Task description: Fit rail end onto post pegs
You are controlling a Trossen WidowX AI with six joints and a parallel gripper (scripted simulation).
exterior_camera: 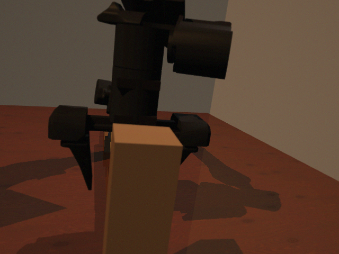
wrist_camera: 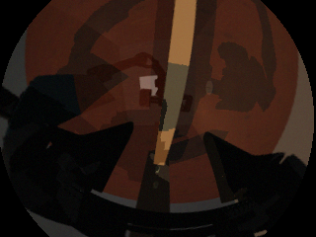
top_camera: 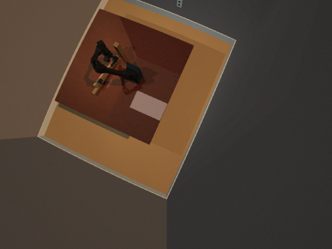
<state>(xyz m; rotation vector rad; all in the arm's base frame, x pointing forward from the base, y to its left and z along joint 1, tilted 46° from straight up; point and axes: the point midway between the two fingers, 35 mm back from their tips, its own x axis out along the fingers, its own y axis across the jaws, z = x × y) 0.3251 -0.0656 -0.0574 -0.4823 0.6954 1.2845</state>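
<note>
The long wooden rail [top_camera: 102,78] [wrist_camera: 185,20] lies on the dark red table [top_camera: 150,48] [exterior_camera: 273,177]. Its far end is at the footboard block [top_camera: 95,90]. Its near end points at the short wooden post [top_camera: 115,44] [exterior_camera: 142,186]. My gripper [top_camera: 113,60] [exterior_camera: 135,176] [wrist_camera: 170,130] is open and points down just behind the post, over the near end of the rail. One finger hangs on each side of the rail and nothing is held. In the exterior view the post hides the right fingertip, the pegs and the rail's end.
The arm's base [top_camera: 134,71] stands on the table right of the rail, and the arm arches over the rail's middle. A pale rectangle [top_camera: 148,105] lies on the table beyond the base. An orange floor [top_camera: 120,157] with a low rim surrounds the table.
</note>
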